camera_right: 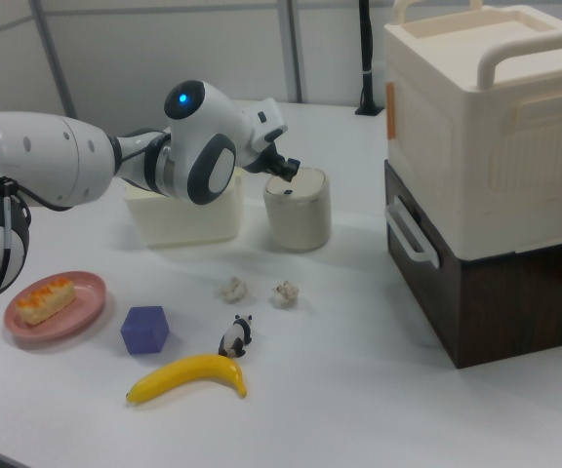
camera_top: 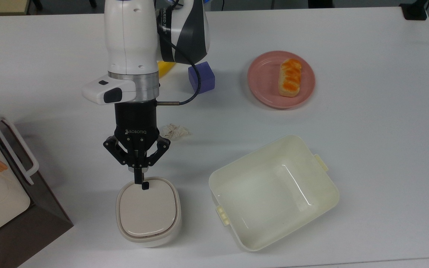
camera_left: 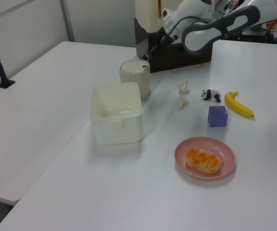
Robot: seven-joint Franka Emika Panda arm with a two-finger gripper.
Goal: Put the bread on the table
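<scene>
We see the bread (camera_top: 290, 77), a small oblong loaf with pale cream sides and a glossy orange-brown segmented top, lying on a round pink plate (camera_top: 263, 80), not on the bare tabletop (camera_top: 378, 123). That tabletop is smooth, plain white and very wide. The gripper (camera_top: 137, 179) hangs well away from the plate, above the far rim of a squat cream canister (camera_top: 148, 212) with a rounded-square lid; its black jaws are drawn together and hold nothing.

Beside the canister in the top view sits an empty cream plastic tub (camera_top: 274, 191), rectangular with rounded corners and a shiny floor. A matte purple cube (camera_top: 201, 76) stands between the arm and the plate. In the right view a yellow banana (camera_right: 188, 376), a small panda figure (camera_right: 234, 336) and two crumpled white paper balls (camera_right: 232, 288) lie near one another. A dark brown box (camera_right: 486, 297) carries a ribbed cream crate (camera_right: 486, 127) with handles. Pale wall panels stand behind the tabletop.
</scene>
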